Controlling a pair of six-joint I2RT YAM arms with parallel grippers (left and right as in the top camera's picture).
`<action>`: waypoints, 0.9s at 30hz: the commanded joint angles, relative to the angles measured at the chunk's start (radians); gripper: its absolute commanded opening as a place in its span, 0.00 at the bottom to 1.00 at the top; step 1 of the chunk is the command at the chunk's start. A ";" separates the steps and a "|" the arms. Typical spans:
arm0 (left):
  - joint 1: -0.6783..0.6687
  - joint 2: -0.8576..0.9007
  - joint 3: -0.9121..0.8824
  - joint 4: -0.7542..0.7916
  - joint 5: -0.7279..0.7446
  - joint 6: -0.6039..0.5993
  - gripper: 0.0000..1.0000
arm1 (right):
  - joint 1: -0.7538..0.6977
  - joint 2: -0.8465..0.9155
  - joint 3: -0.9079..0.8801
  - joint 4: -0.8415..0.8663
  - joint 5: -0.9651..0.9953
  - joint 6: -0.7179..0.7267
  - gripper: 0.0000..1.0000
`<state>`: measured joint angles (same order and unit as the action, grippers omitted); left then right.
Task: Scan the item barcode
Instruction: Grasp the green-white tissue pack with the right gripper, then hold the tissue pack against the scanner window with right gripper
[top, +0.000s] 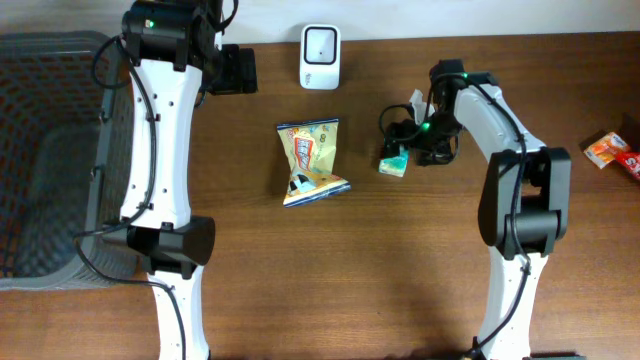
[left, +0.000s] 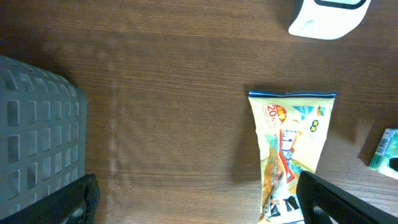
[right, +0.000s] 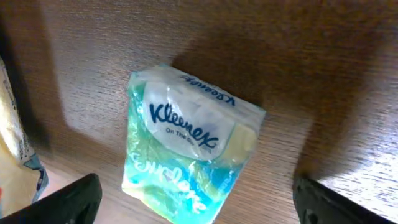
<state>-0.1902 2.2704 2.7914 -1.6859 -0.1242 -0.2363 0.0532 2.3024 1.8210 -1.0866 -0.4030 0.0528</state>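
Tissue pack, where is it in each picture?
Overhead: the tissue pack sits right of centre.
Left wrist: just a sliver at the right edge.
Right wrist: it fills the middle.
Landmark: the snack bag, just left of the pack in every view.

Mock checkout: barcode scanner (top: 320, 57), shopping basket (top: 45, 150).

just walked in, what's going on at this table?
Barcode scanning setup, and nothing is picked up yet. The right tool is open and hovers over a tissue pack that lies on the table; it is not gripping the pack. The left tool is open and empty, above bare wood beside a snack bag. The white scanner sits at the far edge with nothing in front of it.
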 joint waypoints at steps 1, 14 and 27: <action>0.003 -0.004 0.003 0.001 -0.003 -0.010 0.99 | 0.001 0.027 -0.055 0.021 0.049 0.009 0.86; 0.003 -0.004 0.003 0.001 -0.003 -0.010 0.99 | 0.095 0.026 0.355 0.370 0.131 0.050 0.04; 0.003 -0.004 0.003 0.001 -0.003 -0.010 0.99 | 0.315 0.206 0.368 1.069 0.918 -0.749 0.04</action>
<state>-0.1902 2.2704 2.7914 -1.6855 -0.1238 -0.2363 0.3748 2.5374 2.1674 -0.0235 0.3088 -0.6998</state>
